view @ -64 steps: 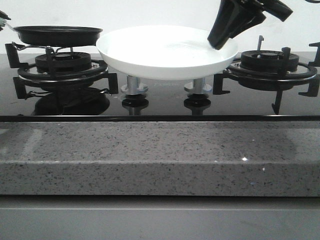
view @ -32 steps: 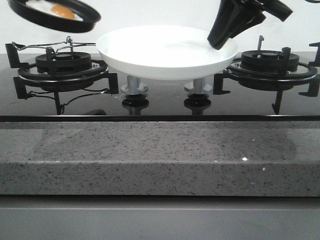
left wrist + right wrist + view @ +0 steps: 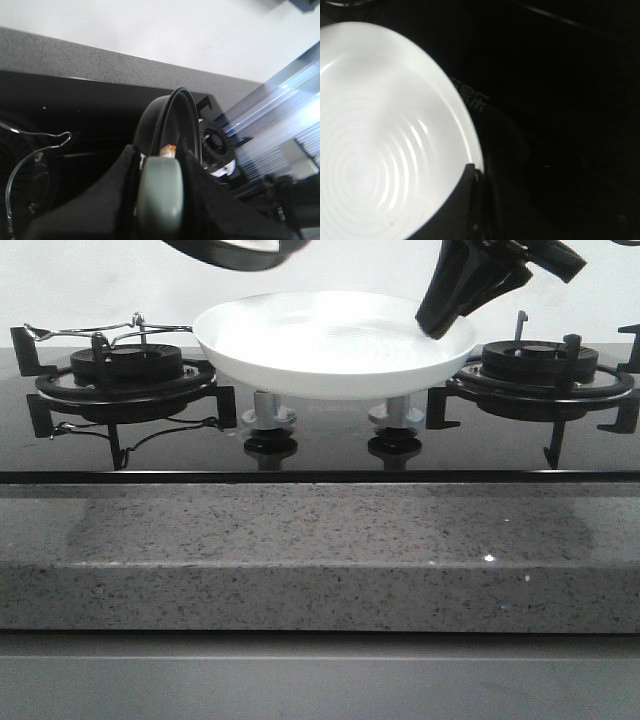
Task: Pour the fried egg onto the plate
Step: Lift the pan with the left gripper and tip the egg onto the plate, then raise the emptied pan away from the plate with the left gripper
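Observation:
The white plate (image 3: 335, 345) hangs level above the middle of the hob, and my right gripper (image 3: 437, 325) is shut on its right rim. The right wrist view shows the ridged inside of the plate (image 3: 380, 140) bare, with the gripper (image 3: 476, 172) clamped over its edge. The black frying pan (image 3: 235, 252) is high at the top of the front view, above the plate's left edge and mostly cut off. My left gripper (image 3: 160, 160) is shut on the pan's grey-green handle (image 3: 160, 200). Just past the handle, a small orange-and-white bit of the fried egg (image 3: 169, 148) peeks out of the pan (image 3: 172, 120).
A black burner (image 3: 125, 365) with a thin wire rack (image 3: 100, 332) on it stands on the left, and a second burner (image 3: 540, 365) on the right. Two grey knobs (image 3: 268, 410) (image 3: 395, 412) sit under the plate. A speckled stone counter edge (image 3: 320, 550) runs along the front.
The pan rose off the left burner, tilted briefly with the egg showing, and has moved up and right to above the plate's left edge. The plate and right gripper have not moved.

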Controlling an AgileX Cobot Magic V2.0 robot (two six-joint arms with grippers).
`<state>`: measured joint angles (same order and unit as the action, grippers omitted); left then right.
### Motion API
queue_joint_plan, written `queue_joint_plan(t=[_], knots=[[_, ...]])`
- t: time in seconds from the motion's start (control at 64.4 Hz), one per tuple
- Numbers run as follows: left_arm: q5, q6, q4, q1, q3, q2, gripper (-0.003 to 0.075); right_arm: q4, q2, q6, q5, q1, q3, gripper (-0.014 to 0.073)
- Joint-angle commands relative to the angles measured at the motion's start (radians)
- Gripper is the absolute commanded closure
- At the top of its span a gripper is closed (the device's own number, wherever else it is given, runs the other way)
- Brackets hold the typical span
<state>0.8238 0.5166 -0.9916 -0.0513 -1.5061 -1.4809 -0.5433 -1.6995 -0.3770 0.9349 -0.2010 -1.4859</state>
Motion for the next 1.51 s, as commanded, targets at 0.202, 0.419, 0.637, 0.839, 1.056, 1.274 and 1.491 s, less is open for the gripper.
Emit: queue_joint_plan(t=[0.202, 0.419, 0.637, 0.839, 1.056, 1.274, 1.491], knots=[[-0.299, 0.000, 0.305, -0.238, -0.040, 0.120, 0.0739, -0.046, 0.056, -0.008, -0.029, 0.004, -0.022, 0.0661], [-0.337, -0.005, 0.463, -0.381, -0.040, 0.129, 0.0740, -0.046, 0.056, -0.008, -0.029, 0.004, -0.022, 0.0661], [-0.365, -0.047, 0.652, -0.468, -0.040, 0.129, 0.0740, -0.046, 0.056, -0.008, -0.029, 0.004, -0.022, 0.0661], [-0.387, -0.066, 0.750, -0.533, -0.040, 0.129, 0.0740, -0.046, 0.056, -0.008, -0.029, 0.004, -0.022, 0.0661], [-0.387, -0.237, 0.992, -0.588, -0.040, 0.129, 0.0740, -0.046, 0.056, -0.008, -0.029, 0.004, -0.022, 0.0661], [-0.385, -0.293, 1.074, -0.624, -0.040, 0.129, 0.0740, -0.046, 0.056, -0.008, -0.029, 0.004, -0.022, 0.0661], [-0.381, -0.341, 1.067, -0.630, -0.040, 0.129, 0.0739, -0.046, 0.056, -0.008, -0.029, 0.004, -0.022, 0.0661]])
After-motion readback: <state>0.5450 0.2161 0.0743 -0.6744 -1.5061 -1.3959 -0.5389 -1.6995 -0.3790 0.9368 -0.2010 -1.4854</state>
